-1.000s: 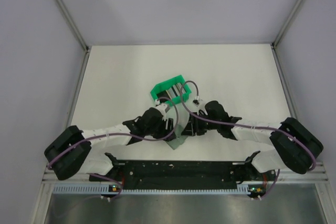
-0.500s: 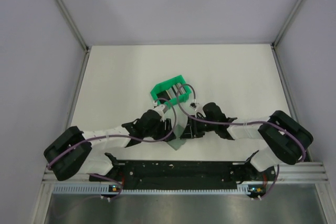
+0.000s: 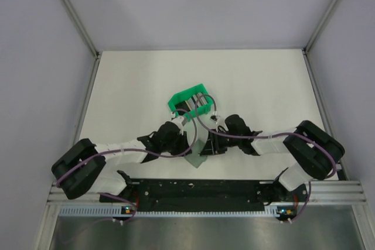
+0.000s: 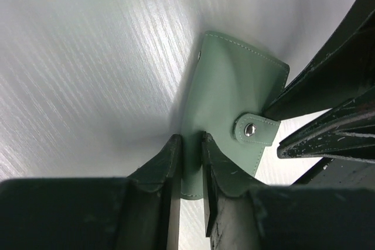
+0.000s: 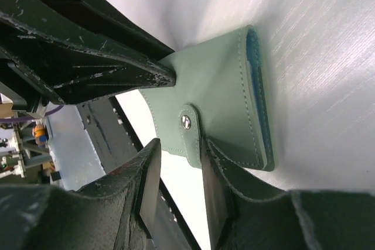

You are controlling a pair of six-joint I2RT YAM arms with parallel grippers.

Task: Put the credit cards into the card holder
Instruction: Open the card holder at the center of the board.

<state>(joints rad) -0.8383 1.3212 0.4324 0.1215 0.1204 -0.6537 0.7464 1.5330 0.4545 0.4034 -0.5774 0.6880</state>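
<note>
The card holder (image 3: 198,157) is a grey-green wallet lying folded between both grippers near the front edge; its light blue inside (image 5: 255,68) shows at one edge. My left gripper (image 4: 190,141) (image 3: 189,142) is shut on one edge of the card holder (image 4: 234,98). My right gripper (image 5: 179,144) (image 3: 208,144) stands open at the opposite edge. The snap tab (image 5: 187,133) lies against one of its fingers, with a clear gap to the other. The credit cards (image 3: 186,108) show as grey and dark slips inside the green bin.
The bright green open bin (image 3: 202,93) stands just behind the grippers, touching distance from both wrists. The black base rail (image 3: 199,188) runs along the near edge. Grey walls enclose the white table (image 3: 135,86) on three sides.
My left jaws have closed onto the card holder's edge. The right arm has drawn a little to the left and its jaws have narrowed slightly. The bin has not moved.
</note>
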